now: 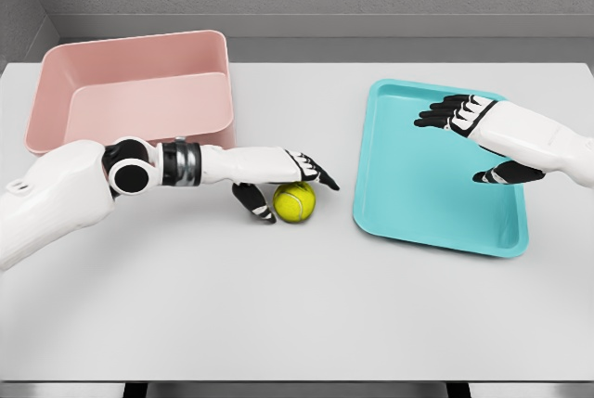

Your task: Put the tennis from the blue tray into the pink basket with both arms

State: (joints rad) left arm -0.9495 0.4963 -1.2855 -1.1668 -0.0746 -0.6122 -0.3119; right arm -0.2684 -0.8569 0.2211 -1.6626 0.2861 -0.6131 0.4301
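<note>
The left arm point(56, 196) is seen nearest, entering from the 8 o'clock edge and reaching across the desk point(278, 305) toward the middle. The left robot hand point(283, 185) is placed at the centre of the view, its fingers extended over the top of the tennis ball point(294, 202) and its thumb dropped down at the ball's 9 o'clock side. The ball is only loosely cupped: the fingers are spread rather than closed round it, and whether they touch it cannot be told. The yellow-green ball is seen lying on the bare white desk, between the two containers, just beside the tray's left edge and outside it.

The blue tray point(408, 222) is laid flat at 3 o'clock from the ball, slightly skewed, with only a shallow rim. The right robot hand point(478, 143) is held over the tray's upper right part, its arm coming in from the 3 o'clock edge. Its fingers are stretched out toward 9 o'clock and its thumb is kept apart below them; nothing is held in it.

The pink basket point(130, 92) is set at 11 o'clock from the ball, near the desk's far left corner, with tall walls. Its near wall is partly hidden by the left forearm.
</note>
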